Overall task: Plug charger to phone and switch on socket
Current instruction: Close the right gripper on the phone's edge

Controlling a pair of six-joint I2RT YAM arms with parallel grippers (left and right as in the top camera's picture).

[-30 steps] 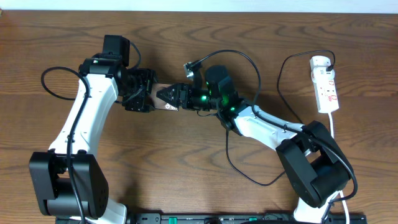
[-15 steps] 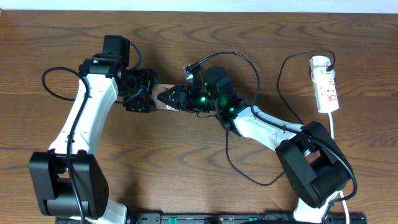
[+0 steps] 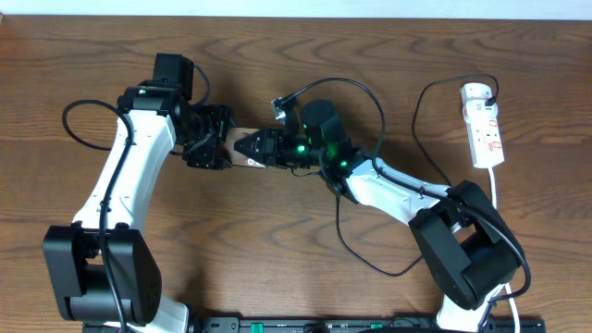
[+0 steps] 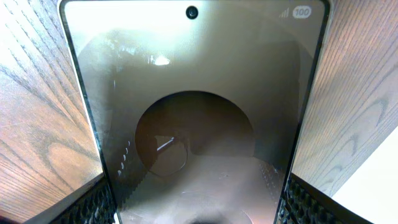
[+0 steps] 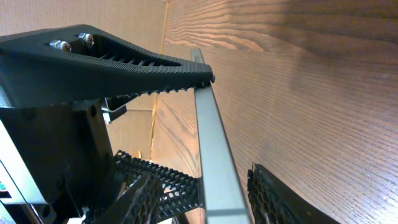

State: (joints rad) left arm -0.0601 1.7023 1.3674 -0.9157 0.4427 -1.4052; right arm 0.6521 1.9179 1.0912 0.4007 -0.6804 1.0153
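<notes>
The bronze-brown phone (image 3: 239,154) is held off the table at centre left, between both grippers. My left gripper (image 3: 215,146) is shut on it; the left wrist view shows its screen (image 4: 199,124) between my jaws (image 4: 196,208). My right gripper (image 3: 252,146) is open and straddles the phone's other end. In the right wrist view the phone's thin edge (image 5: 208,137) runs between my jaws (image 5: 211,199), with a gap on the left side. The black charger cable (image 3: 416,116) runs from the white socket (image 3: 484,125) at far right towards my right arm. Its plug tip is hidden.
The socket's white cord (image 3: 496,190) trails down the right side. A black cable loop (image 3: 356,254) lies on the wood below my right arm. The left gripper's upper finger (image 5: 124,62) fills the top left of the right wrist view.
My right gripper has closed a little further around the phone's end. The left arm and phone have stayed put.
</notes>
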